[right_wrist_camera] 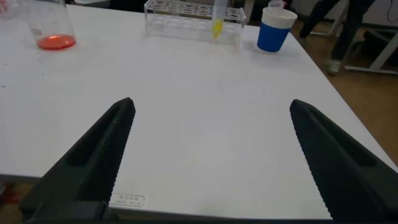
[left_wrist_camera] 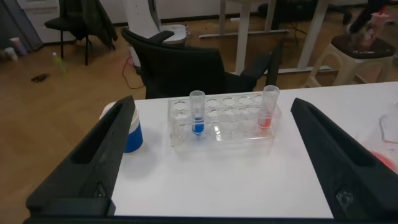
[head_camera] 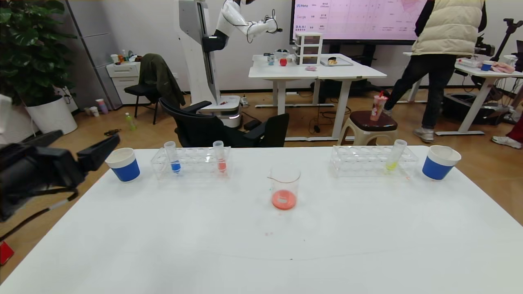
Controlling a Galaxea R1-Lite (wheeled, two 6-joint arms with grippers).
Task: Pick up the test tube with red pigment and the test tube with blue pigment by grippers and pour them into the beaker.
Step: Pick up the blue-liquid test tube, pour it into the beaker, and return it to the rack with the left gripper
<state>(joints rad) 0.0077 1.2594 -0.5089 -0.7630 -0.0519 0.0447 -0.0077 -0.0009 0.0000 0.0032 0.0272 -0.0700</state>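
Observation:
The test tube with blue pigment (head_camera: 173, 157) (left_wrist_camera: 198, 113) and the test tube with red pigment (head_camera: 220, 157) (left_wrist_camera: 268, 107) stand upright in a clear rack (head_camera: 196, 168) at the table's far left. The beaker (head_camera: 284, 186) (right_wrist_camera: 52, 25) sits mid-table with red-orange liquid at its bottom. My left gripper (head_camera: 90, 135) (left_wrist_camera: 212, 102) hovers open off the table's left side, facing the rack, with nothing between its fingers. My right gripper (right_wrist_camera: 211, 104) is open over the bare near-right tabletop and is out of the head view.
A blue-banded paper cup (head_camera: 123, 164) stands left of the rack. A second rack (head_camera: 367, 163) at the far right holds a tube of yellow-green liquid (head_camera: 394, 157), and another cup (head_camera: 439, 162) stands beside it. Office chairs stand behind the table's far edge.

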